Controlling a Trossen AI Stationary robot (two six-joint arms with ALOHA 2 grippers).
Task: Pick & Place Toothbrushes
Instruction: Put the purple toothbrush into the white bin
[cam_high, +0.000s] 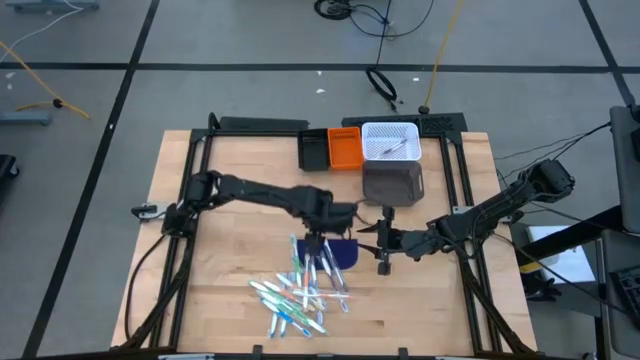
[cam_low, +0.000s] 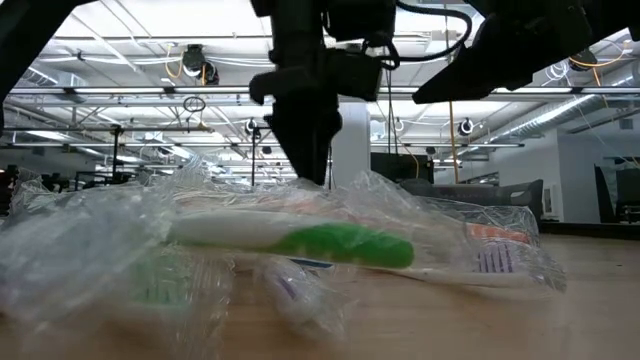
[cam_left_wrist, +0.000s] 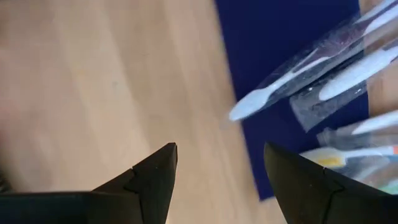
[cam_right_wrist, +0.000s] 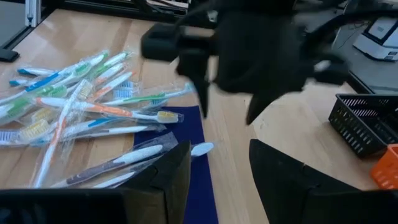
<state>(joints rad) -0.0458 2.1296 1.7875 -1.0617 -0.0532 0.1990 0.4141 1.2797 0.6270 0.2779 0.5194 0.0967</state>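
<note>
The left gripper (cam_high: 318, 240) hangs over the middle of the pale wooden table (cam_high: 220, 190), its dark fingers (cam_left_wrist: 155, 177) spread apart and empty above the far edge of the dark blue flat mat (cam_high: 343, 250). Just below it in the high view lies the heap of clear-wrapped plastic toothbrushes (cam_high: 300, 295) in white, light blue, green and orange, a few resting on the mat. Right of the mat, the right gripper (cam_high: 383, 243) hovers well above the table with its fingers parted, holding nothing. Behind them stand an orange bin (cam_high: 345, 148), a white mesh basket (cam_high: 390, 141) and a grey bin (cam_high: 392, 182).
</note>
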